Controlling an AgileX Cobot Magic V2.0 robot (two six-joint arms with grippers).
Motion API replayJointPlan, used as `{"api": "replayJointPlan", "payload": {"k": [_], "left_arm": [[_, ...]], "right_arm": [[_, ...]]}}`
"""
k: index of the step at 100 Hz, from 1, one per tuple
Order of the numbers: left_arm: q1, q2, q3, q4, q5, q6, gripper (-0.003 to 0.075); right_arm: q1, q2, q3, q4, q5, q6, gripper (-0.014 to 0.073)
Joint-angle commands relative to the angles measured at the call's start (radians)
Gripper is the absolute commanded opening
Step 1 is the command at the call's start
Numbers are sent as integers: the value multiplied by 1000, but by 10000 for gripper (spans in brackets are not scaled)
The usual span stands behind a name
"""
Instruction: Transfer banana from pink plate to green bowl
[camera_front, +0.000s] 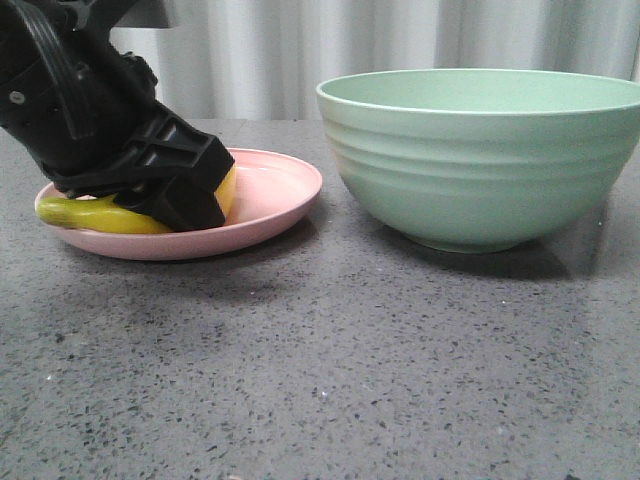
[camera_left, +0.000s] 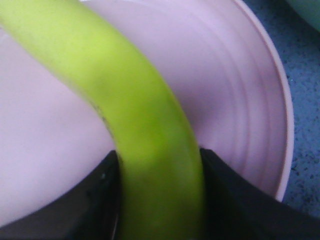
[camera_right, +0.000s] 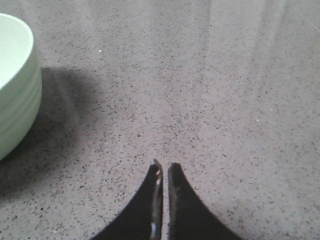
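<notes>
Speckled grey stone tabletop (camera_front: 320, 380) fills the foreground of the front view, bare up to the two dishes that stand farther back. Taking the pink plate (camera_front: 275, 195) as the landmark: it sits on the tabletop toward the robot's left, shallow and round with a low rim. On it lies the banana (camera_front: 95, 213), its greenish stem end pointing away from the bowl and reaching the plate's outer rim, its yellow body running under the black left gripper (camera_front: 185, 200), which reaches down onto the plate from above.

From the left wrist camera the banana (camera_left: 145, 125) curves across the plate's ridged surface (camera_left: 240, 100) and passes straight between the two black fingers (camera_left: 95, 200), which press against both of its sides; the left gripper (camera_left: 160, 200) is clamped on the banana. The fruit is not lifted clear of the plate but rests on it.

To the right of the plate, near it but not touching, stands the green bowl (camera_front: 480, 160), deep, ridged on its outside and much taller than the plate.

Beyond the bowl from the plate, the right wrist camera shows the right gripper (camera_right: 162, 200) over bare tabletop (camera_right: 200, 100), its two dark fingers (camera_right: 142, 210) drawn together with only a hairline gap, gripping nothing; the bowl's wall (camera_right: 17, 90) stands well apart from it.
</notes>
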Motion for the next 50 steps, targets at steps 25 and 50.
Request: {"api": "replayJointPlan", "payload": {"k": [25, 50], "left_arm": [[-13, -125, -37, -38, -50, -6, 209], [-122, -233, -71, -38, -50, -6, 208]], "right_arm": [[62, 16, -91, -2, 66, -2, -62], [129, 44, -258, -2, 234, -2, -48]]}}
